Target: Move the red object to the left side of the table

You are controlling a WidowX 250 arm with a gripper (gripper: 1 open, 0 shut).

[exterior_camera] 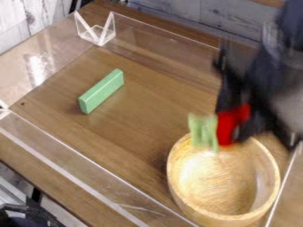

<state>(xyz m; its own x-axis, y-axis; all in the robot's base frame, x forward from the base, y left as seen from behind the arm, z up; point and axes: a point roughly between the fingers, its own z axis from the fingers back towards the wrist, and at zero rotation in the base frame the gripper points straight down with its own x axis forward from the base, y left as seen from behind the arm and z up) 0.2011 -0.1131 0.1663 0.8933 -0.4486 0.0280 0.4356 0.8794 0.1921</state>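
Camera view: the red toy fruit (233, 121) sits between the blurred fingers of the gripper (239, 118), which look closed on it, above the twelve o'clock rim of the wooden bowl (179, 180). Its long axis runs roughly two to eight o'clock, leafy end toward eight. The arm (275, 78) reaches in from two o'clock; the carry has so far headed toward twelve.

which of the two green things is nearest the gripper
the leafy stem on the red toy, right by the gripper, unlike the green block on the table
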